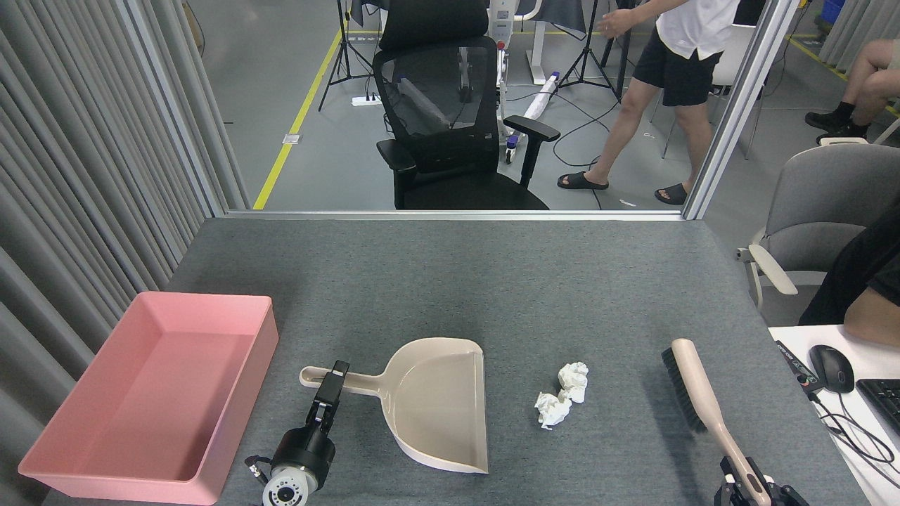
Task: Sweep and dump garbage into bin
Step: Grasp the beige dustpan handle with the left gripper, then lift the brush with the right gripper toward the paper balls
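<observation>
1. Head view shows my left gripper (336, 377) at the dustpan (434, 400) handle, near its far-left end. The jaws reach over the handle, but they are thin and dark from here, so I cannot tell whether they have closed on it or only straddle it.
2. The dustpan lies flat on the grey surface (492, 281) with its open lip facing right, toward the garbage (562, 404). I judge that is deliberate: a push from the right would carry the wads straight in.
3. The garbage is two white wads touching each other, between the dustpan lip and the brush (692, 386), apart from both.
4. My right gripper (751, 488) is at the near right edge, closed around the brush handle end. The brush points away from me, tilted slightly left, with its bristles facing the wads, set for a leftward sweep.
5. The bin (42, 460) sits at the near left, empty, just beside the left arm, so the loaded dustpan would need only a short swing and a tip.
6. Nothing is swept yet; I judge the left grasp needs securing first, or the dustpan may slide when the brush pushes.
</observation>
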{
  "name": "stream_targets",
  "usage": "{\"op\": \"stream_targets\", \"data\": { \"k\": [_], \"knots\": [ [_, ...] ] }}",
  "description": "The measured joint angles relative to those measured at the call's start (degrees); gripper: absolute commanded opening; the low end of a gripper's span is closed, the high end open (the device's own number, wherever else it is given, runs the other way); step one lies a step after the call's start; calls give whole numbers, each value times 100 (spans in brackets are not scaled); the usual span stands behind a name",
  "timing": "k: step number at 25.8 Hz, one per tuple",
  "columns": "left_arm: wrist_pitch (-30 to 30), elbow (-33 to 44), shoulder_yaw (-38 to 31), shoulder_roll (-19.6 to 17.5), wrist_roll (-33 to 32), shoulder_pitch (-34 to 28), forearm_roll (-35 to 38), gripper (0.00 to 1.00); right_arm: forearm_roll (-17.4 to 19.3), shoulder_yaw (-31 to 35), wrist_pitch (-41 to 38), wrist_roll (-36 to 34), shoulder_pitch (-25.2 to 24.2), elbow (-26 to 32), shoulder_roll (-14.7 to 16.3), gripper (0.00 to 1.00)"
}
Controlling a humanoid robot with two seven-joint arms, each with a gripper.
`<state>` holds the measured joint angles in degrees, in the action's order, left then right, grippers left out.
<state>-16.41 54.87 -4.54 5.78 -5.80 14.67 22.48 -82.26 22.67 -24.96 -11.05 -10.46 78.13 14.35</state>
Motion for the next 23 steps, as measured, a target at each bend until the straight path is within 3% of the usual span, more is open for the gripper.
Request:
{"op": "stream_targets", "data": {
  "k": [5, 13, 18, 23],
  "knots": [
    [-61, -108, -22, 1, -3, 59, -10, 50, 1, 1, -1, 3, 3, -2, -1, 12],
    [-112, -102, -35, 50, -9, 78, -16, 34, 1, 4, -1, 16, 9, 0, -2, 12],
    [-142, -99, -43, 88, -10, 81, -24, 20, 1, 1, -1, 11, 3, 0, -7, 12],
    [-206, -108, -104, 116, -60, 76, -28, 17, 0, -10, -7, 0, -2, 2, -10, 12]
  ]
}}
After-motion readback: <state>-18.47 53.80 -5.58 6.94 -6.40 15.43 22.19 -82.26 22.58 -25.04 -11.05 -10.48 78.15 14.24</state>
